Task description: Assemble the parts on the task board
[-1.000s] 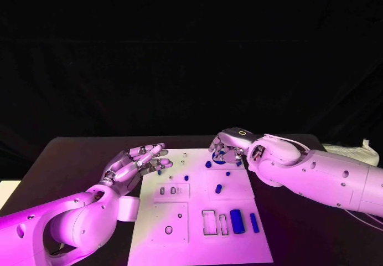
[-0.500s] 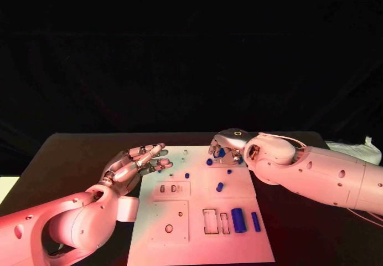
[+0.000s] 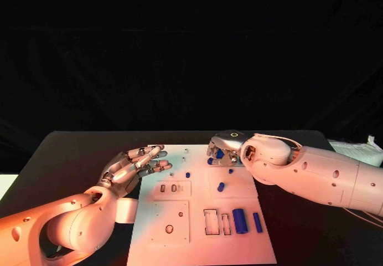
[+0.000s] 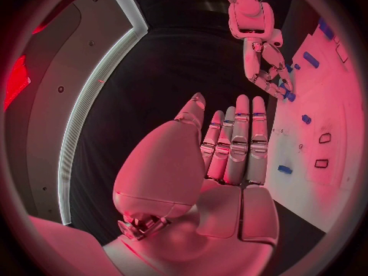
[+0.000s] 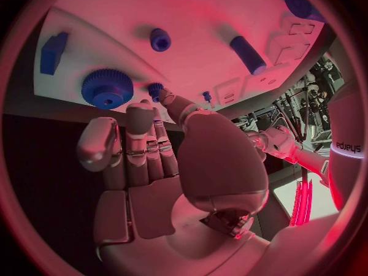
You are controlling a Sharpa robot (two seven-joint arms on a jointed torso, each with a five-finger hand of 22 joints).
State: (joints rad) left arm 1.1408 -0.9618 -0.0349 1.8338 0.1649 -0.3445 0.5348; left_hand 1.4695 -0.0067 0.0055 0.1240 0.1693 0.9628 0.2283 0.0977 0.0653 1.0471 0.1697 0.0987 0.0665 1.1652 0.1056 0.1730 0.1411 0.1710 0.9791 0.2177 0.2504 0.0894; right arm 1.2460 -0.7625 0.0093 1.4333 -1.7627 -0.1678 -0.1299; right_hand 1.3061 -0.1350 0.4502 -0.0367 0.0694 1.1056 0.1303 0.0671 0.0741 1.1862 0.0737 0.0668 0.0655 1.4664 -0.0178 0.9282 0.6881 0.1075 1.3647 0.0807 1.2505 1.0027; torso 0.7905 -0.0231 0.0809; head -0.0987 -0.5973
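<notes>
The white task board (image 3: pixel 200 244) lies mid-table. My right hand (image 3: pixel 222 148) is over its far edge, its fingers curled down. In the right wrist view the thumb and a fingertip of that hand (image 5: pixel 146 147) close on a small blue gear (image 5: pixel 156 90). Just beyond them a blue gear (image 5: pixel 107 88) lies on the board (image 5: pixel 199 18). A round blue peg (image 5: pixel 160 40), a blue cylinder (image 5: pixel 247 54) and a blue block (image 5: pixel 54 52) lie farther along. My left hand (image 3: pixel 135 165) hovers at the board's left edge with its fingers straight and apart (image 4: pixel 230 147), holding nothing.
Two blue cylinders (image 3: pixel 238 220) (image 3: pixel 257 221) lie near the board's front right, beside rectangular slots (image 3: pixel 209 221). A short blue piece (image 3: pixel 221 187) and a small one (image 3: pixel 231 171) sit mid-board. Crumpled white material (image 3: pixel 355 149) lies at the table's right edge.
</notes>
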